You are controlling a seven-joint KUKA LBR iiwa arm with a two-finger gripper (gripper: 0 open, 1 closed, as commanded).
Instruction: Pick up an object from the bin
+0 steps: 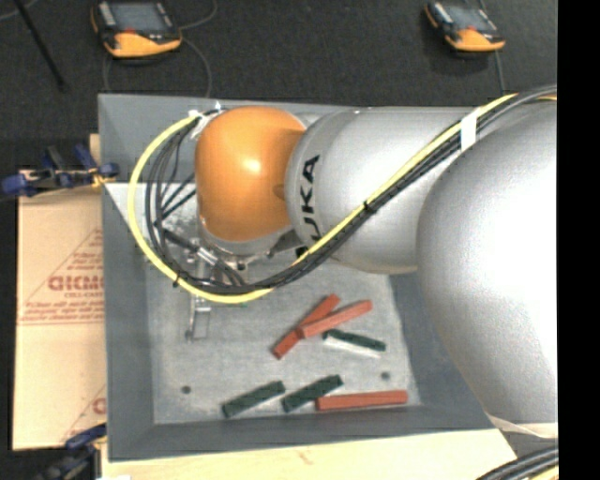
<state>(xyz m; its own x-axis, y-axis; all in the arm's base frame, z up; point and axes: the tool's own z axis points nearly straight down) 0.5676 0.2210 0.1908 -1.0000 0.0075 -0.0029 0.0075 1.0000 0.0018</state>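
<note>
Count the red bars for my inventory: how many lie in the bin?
3 red bars: two touching at the bin's middle, one by its near wall. More may hide under the arm.

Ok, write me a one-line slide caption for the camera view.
KUKA gripper over the left of the grey bin, apart from the red sticks and dark green sticks scattered on its floor.

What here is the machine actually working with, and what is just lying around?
Part of the job: the hand, over bare floor at the bin's left; the grey bin; in it, two red sticks lying together, a white-and-green stick, two dark green sticks, a long red stick.
Just lying about: two orange-and-black gadgets outside the bin, beyond its far edge.
</note>
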